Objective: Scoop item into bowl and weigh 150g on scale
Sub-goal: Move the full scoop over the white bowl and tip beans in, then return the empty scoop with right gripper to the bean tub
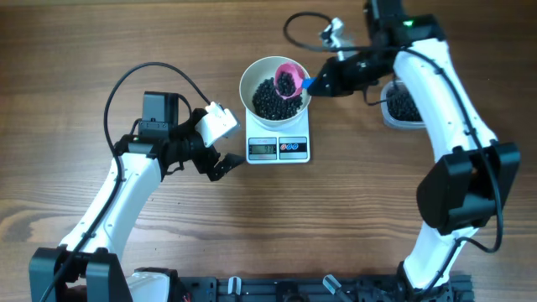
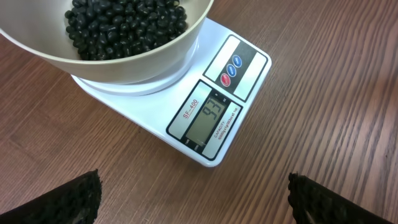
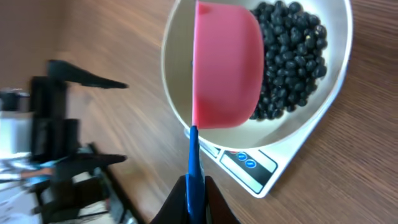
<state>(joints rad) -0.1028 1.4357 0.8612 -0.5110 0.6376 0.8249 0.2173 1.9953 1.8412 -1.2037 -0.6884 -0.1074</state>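
the small white square digital kitchen scale carries the round plain white bowl on its platform, and the tiny round black beads lie heaped inside that bowl. above the scale, over the bowl's far-right rim, the small pink scoop with a blue handle hangs tilted with beads in it. the right gripper has its fingers clamped together on that handle. just left of the scale, the left gripper stands with fingers wide apart, holding nothing. its camera looks at the scale's display, which reads 93, so i judge the weighing is only partly done. the clear rounded plastic container with more beads sits well to the scale's right.

to pour well, roll the scoop slowly so the beads trickle out. hold its lip inside the rim so none bounce off the scale. avoid pressing on the bowl, which would falsify the reading, and pause to let the display settle. more scoops look needed, the last only partly tipped.
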